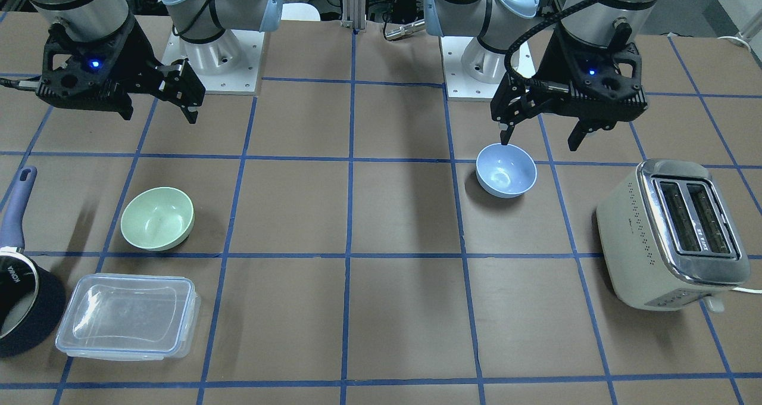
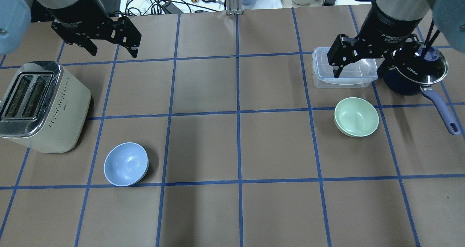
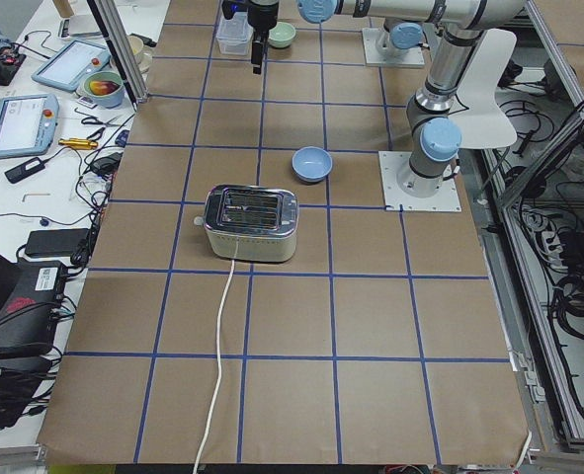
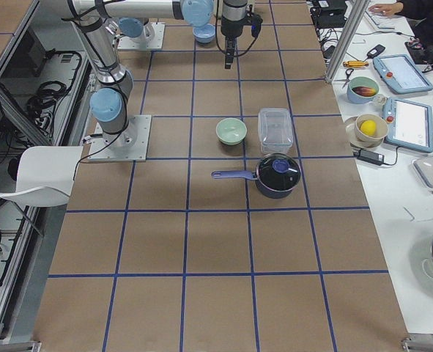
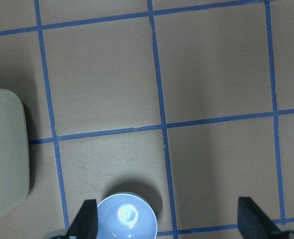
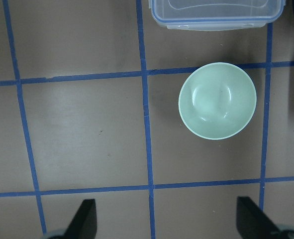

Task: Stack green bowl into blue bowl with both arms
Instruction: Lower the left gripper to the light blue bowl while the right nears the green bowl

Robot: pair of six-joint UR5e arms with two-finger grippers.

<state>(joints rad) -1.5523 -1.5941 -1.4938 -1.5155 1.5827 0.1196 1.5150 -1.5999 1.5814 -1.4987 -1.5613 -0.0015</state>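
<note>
The green bowl [image 2: 356, 117] sits upright and empty on the table's right side; it also shows in the front view [image 1: 158, 218] and the right wrist view [image 6: 217, 100]. The blue bowl [image 2: 126, 164] sits upright and empty on the left side, next to the toaster; it also shows in the front view [image 1: 506, 170] and at the bottom of the left wrist view [image 5: 126, 216]. My left gripper [image 2: 112, 51] is open and empty, held high above the table beyond the blue bowl. My right gripper [image 2: 358, 71] is open and empty, held high above the table, close beside the green bowl.
A cream toaster [image 2: 40, 105] stands at the far left, close to the blue bowl. A clear lidded container [image 2: 343, 67] and a dark blue saucepan [image 2: 417, 71] with a long handle lie just beyond the green bowl.
</note>
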